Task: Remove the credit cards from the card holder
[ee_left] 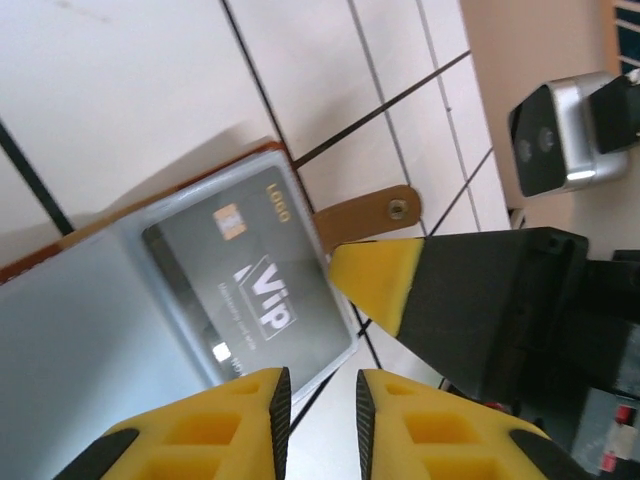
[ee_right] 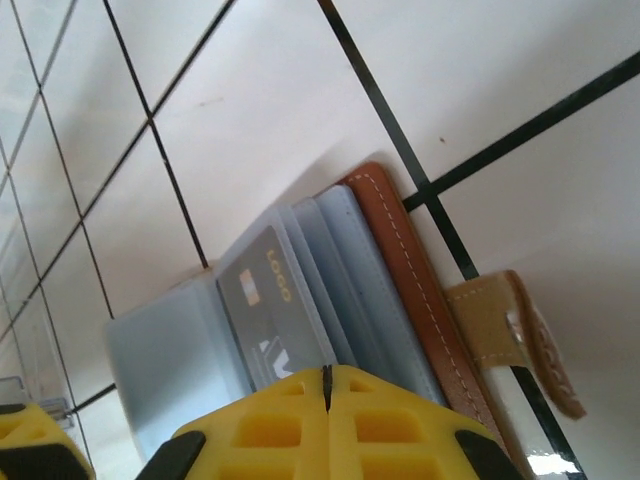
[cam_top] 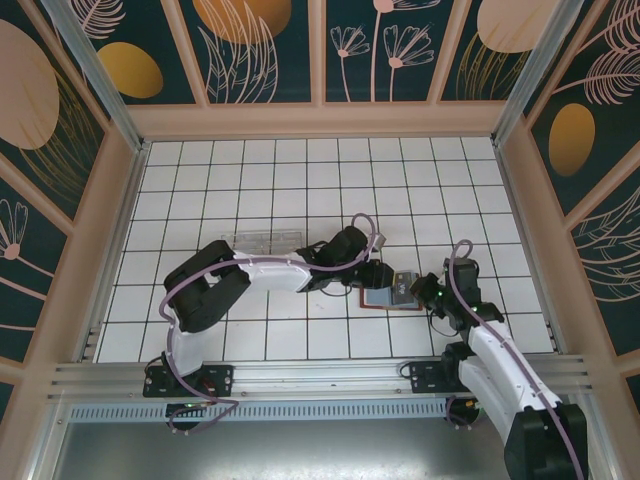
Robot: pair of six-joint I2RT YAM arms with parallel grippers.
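Right hand [ee_right: 327, 375] clenched tight over the card holder [ee_right: 403, 260]; left hand [ee_left: 322, 385] part open at the VIP card [ee_left: 250, 290], grip unclear; whole sleeve could lift too

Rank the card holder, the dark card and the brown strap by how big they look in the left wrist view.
1. card holder, though the frame edge cuts it off
2. dark card
3. brown strap, clearly the smallest
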